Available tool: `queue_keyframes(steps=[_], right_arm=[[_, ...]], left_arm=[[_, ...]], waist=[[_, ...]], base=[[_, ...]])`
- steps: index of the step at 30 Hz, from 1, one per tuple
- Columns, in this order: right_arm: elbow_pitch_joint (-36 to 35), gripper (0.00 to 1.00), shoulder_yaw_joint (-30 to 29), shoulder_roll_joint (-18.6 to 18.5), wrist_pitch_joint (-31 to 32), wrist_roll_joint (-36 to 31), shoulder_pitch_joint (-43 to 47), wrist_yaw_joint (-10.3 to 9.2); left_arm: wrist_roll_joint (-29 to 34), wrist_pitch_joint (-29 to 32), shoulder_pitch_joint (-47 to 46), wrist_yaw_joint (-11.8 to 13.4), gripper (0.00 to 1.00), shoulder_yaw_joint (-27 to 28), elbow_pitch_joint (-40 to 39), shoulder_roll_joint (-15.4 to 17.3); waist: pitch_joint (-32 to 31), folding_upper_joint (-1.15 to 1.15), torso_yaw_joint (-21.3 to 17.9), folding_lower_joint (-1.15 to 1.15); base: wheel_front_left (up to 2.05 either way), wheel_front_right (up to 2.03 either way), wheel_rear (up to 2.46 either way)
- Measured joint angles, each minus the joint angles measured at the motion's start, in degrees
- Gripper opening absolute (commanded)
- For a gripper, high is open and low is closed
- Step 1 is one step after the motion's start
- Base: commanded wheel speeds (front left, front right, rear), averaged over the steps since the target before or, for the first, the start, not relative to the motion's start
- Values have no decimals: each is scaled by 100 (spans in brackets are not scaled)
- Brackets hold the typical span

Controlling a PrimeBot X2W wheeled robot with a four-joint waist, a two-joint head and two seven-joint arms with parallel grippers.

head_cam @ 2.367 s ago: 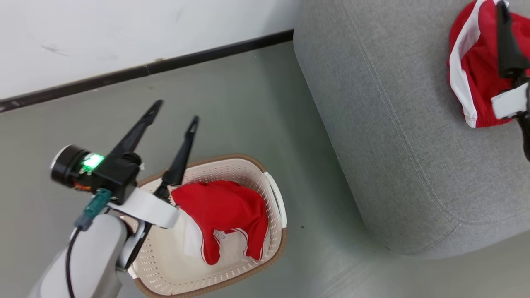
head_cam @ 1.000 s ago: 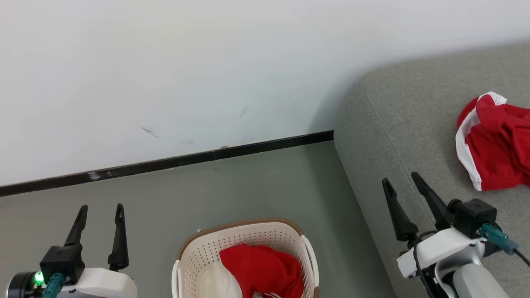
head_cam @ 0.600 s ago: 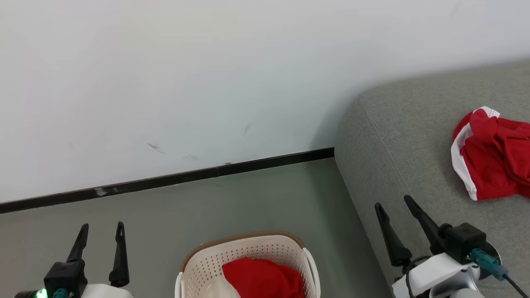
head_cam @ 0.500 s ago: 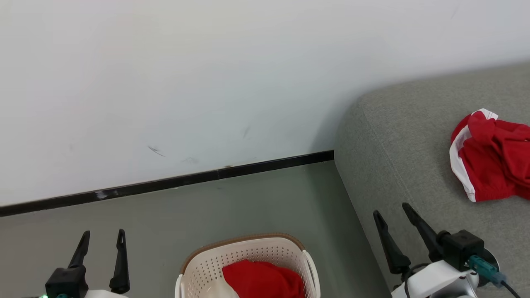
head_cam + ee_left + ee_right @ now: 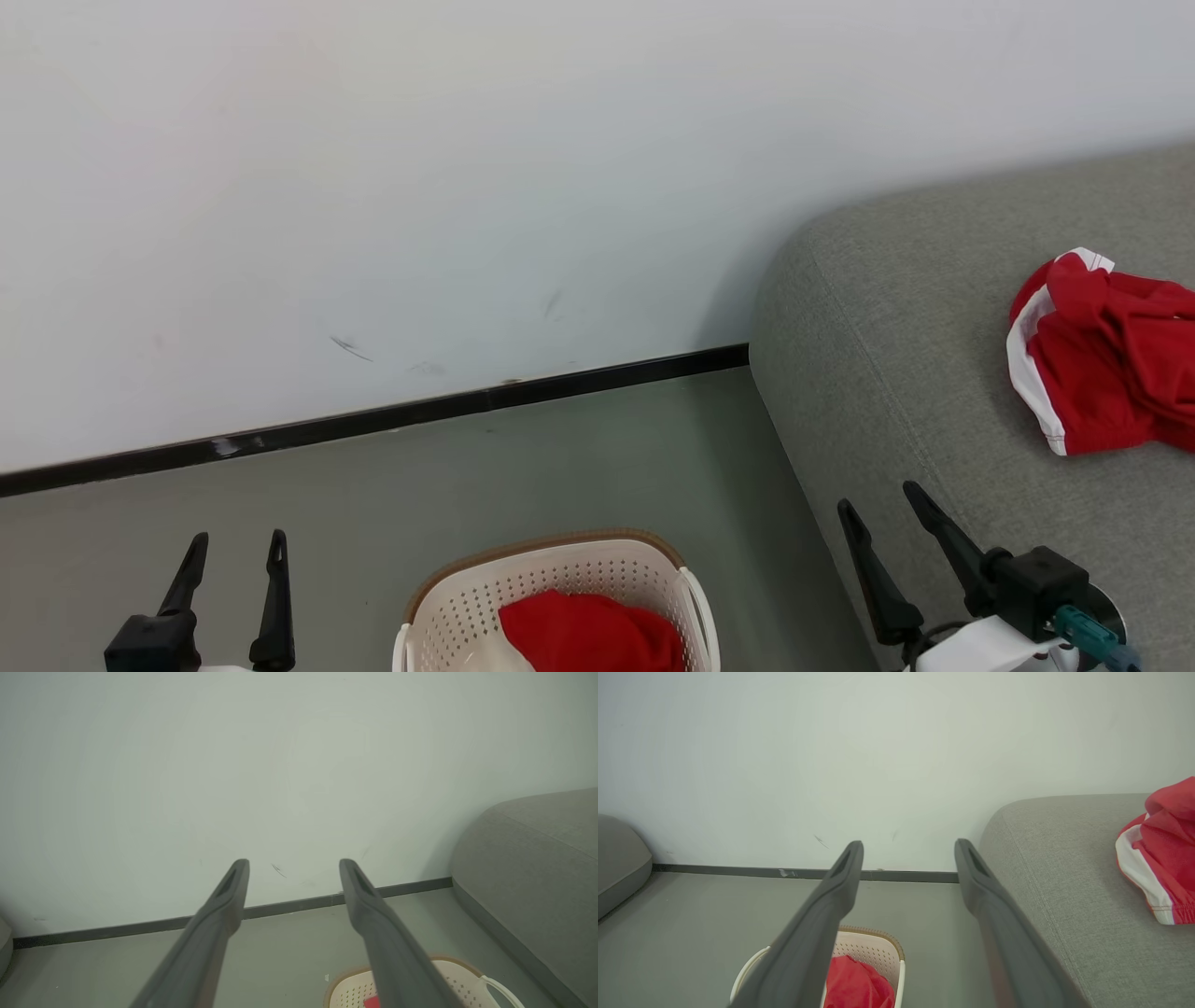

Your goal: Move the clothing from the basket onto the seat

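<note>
Red garment [image 5: 588,635] in basket [image 5: 551,541]: soft, light, limp, probably bunched enough to pinch at its top fold; left gripper [image 5: 239,539] and right gripper [image 5: 878,497] both spread, empty.

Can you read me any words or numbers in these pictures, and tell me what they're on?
None: no word, number, label or sign can be read here.
The red and white garment on the seat: plain, no print.
The basket and the red clothing in it: no lettering in view.
The dark marks on the wall: scuffs, not writing.
</note>
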Motion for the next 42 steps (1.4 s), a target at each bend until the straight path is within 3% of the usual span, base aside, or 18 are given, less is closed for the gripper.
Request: queue_keyframes(steps=[13,25,42], right_arm=[[-261,100,-12,18,0,-29,109,0],[-767,100,-10,-122,0,-108,129,0],[-1414,100,-730,-18,0,-110,260,0]], left_arm=[[152,0,0,-113,100,-129,20,-22],[325,1,-388,-458,100,-495,382,33],[738,241,-1214,-937,100,-1282,1122,-62]], waist=[[119,0,-26,0],[356,0,-110,0],[935,0,-349,0]], base=[[0,0,0],[0,0,0],[0,0,0]])
